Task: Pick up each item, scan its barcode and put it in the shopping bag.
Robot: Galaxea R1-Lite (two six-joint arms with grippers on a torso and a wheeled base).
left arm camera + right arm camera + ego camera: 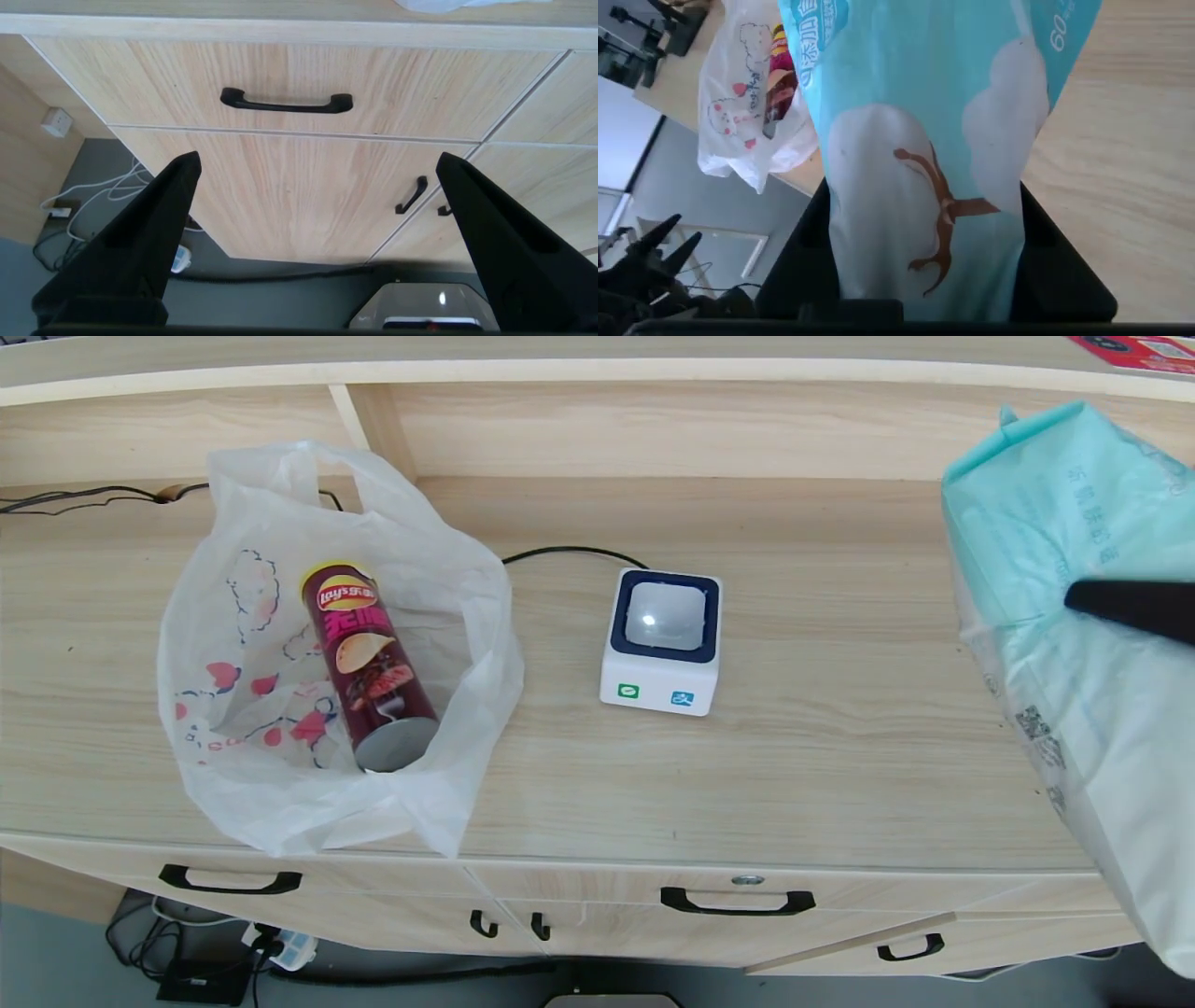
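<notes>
right gripper point(924, 261) clamping teal tissue pack point(1055, 569) aloft at right end of bench point(840, 756), likely for carrying to scanner point(663, 639) | left gripper point(318, 243) hanging wide open, empty | chips can point(369, 663) lying in shopping bag point(243, 616)

We see a light wood-grain countertop point(840, 775) spanning the frame. At centre left on it slumps a translucent white plastic shopping bag point(233, 784) printed with red hearts. At centre sits a white, navy-topped cube barcode scanner point(663, 639), its thin black cable point(569, 553) curving toward the upper left.
</notes>
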